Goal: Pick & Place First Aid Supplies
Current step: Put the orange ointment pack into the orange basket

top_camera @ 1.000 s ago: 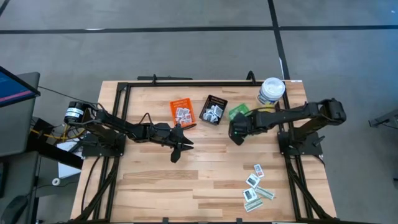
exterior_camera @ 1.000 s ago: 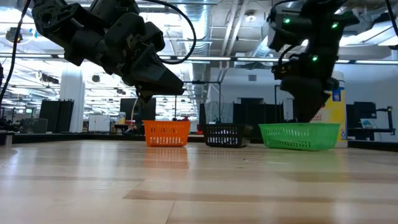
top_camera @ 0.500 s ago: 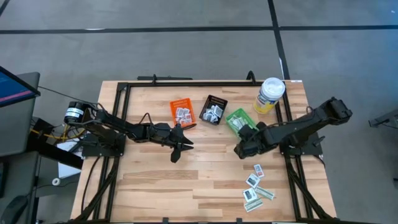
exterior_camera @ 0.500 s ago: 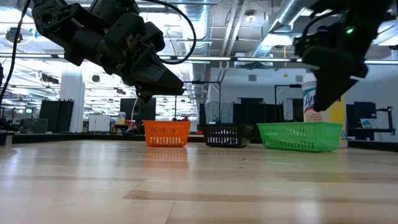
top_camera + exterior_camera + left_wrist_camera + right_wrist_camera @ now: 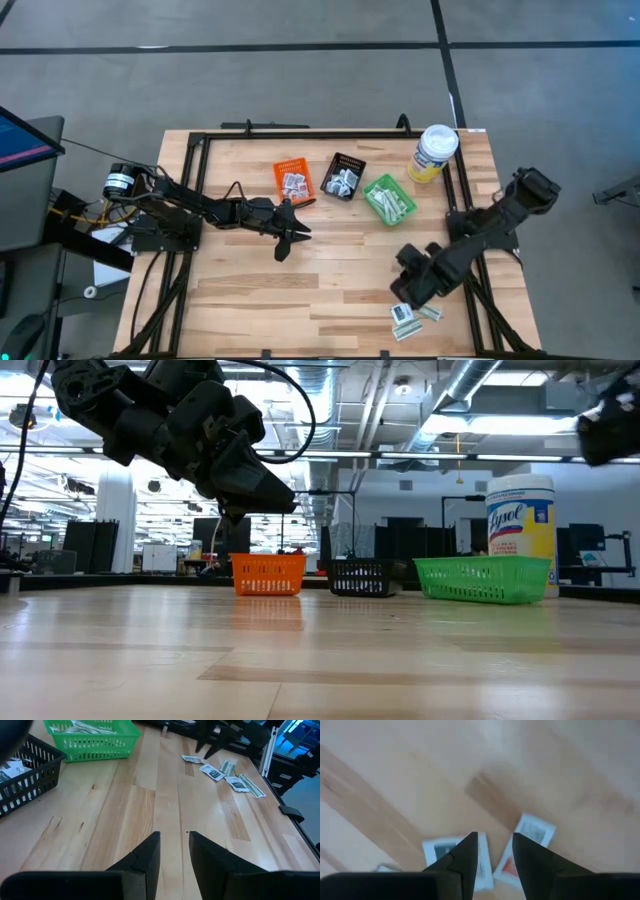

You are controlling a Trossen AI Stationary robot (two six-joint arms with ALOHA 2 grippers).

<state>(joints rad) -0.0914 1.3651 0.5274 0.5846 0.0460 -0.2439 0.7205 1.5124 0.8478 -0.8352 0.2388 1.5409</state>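
While my right end effector [image 5: 412, 288] hovers part-open and empty over the loose packets [image 5: 410, 312], well apart from the green bin [image 5: 389, 199], I judge reaching underway; next I descend and pinch one.

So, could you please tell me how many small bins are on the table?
3, in a row along the far side: orange bin on the left, black bin in the middle, green bin on the right.

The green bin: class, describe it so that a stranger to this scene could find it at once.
Start at the tall yellow canister with the white lid at the far right corner of the wooden table. Beside it runs a row of three small slatted plastic bins. The green bin is nearest the canister, holding pale strips; its neighbours are black and orange.
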